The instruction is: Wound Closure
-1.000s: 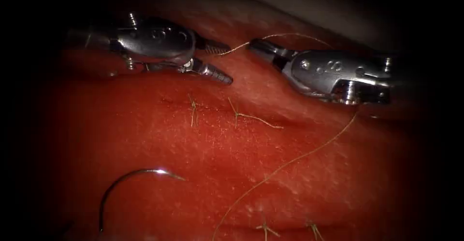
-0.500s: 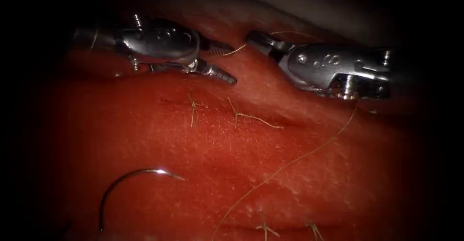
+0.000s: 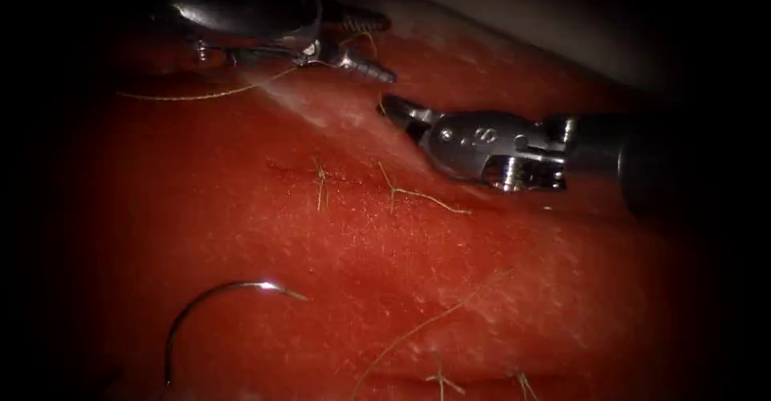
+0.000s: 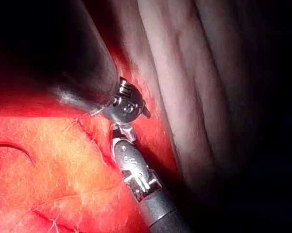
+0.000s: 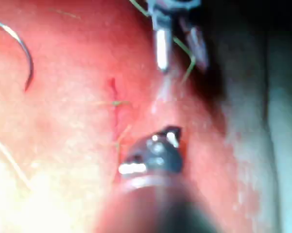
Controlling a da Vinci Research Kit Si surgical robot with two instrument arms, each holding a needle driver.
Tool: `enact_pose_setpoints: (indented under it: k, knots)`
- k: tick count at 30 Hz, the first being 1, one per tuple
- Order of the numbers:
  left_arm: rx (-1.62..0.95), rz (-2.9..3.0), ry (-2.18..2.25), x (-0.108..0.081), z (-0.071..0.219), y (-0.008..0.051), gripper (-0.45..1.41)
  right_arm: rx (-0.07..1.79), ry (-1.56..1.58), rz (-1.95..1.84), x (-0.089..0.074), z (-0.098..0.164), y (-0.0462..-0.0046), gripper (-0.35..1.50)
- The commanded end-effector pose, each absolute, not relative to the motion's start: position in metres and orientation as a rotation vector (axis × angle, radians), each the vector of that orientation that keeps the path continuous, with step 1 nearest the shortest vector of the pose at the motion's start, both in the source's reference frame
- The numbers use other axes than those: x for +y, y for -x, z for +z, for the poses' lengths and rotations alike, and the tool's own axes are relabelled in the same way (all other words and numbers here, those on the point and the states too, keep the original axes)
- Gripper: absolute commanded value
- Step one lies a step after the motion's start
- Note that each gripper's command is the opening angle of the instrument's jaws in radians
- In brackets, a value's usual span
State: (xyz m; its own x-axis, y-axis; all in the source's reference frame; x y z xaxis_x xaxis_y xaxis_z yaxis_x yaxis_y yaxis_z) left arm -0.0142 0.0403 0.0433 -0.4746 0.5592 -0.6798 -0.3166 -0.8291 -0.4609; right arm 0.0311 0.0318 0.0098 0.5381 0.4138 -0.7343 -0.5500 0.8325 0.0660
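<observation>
open tissue (image 3: 345, 232) centre, needle (image 3: 217, 296) lower left

Curved needle (image 3: 210, 313) lies free on the tissue (image 3: 337, 232) — thread (image 3: 434, 321) trailing.

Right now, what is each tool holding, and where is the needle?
Left tool: fingers open, thread running between them.
Right tool: shut on the thread.
Needle: lying free on the tissue, held by neither.
</observation>
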Motion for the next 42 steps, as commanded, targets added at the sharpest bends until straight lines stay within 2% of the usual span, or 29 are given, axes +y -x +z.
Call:
enact_pose_setpoints:
  k: [1,9,13,16,19,25,26,27,28,30,31,34,37,42]
  knots:
    - [-0.344,2.288,1.230,0.041,0.043,0.0147,0.73,0.816,0.189,0.577,0.032,0.011,-0.0312,-0.35]
    - [-0.102,2.308,1.278,0.043,0.040,0.0129,0.74,0.795,0.193,0.565,0.031,0.013,-0.0309,-0.35]
    - [0.311,2.515,1.135,0.045,0.041,0.0098,0.76,0.783,0.191,0.559,0.030,0.013,-0.0309,-0.35]
    - [0.419,2.511,1.131,0.045,0.042,0.0087,0.76,0.777,0.189,0.555,0.030,0.014,-0.0309,-0.35]
    - [0.382,2.550,1.156,0.044,0.045,0.0084,0.75,0.772,0.197,0.564,0.030,0.013,-0.0305,-0.35]
    - [0.100,2.574,1.179,0.037,0.050,0.0092,0.74,0.812,0.299,0.654,0.034,0.009,-0.0275,-0.35]
    - [0.077,2.566,1.181,0.037,0.050,0.0094,0.74,0.822,0.307,0.665,0.034,0.008,-0.0269,-0.30]
    - [0.058,2.553,1.202,0.037,0.049,0.0097,0.73,0.827,0.311,0.672,0.035,0.007,-0.0265,-0.11]
    - [0.028,2.539,1.232,0.037,0.048,0.0105,0.73,0.834,0.317,0.684,0.035,0.006,-0.0256,0.26]
    - [-0.020,2.530,1.266,0.037,0.047,0.0118,0.72,0.834,0.320,0.695,0.036,0.005,-0.0245,0.69]
    - [-0.074,2.531,1.302,0.036,0.046,0.0132,0.72,0.831,0.322,0.706,0.036,0.005,-0.0235,1.01]
    - [-0.191,2.566,1.272,0.035,0.044,0.0155,0.71,0.830,0.306,0.759,0.037,0.003,-0.0226,1.26]
    - [-0.314,2.664,1.153,0.033,0.043,0.0183,0.64,0.823,0.272,0.804,0.036,0.000,-0.0221,1.38]
    - [-0.375,2.757,1.001,0.031,0.044,0.0224,0.58,0.749,0.202,0.802,0.034,-0.003,-0.0218,1.36]
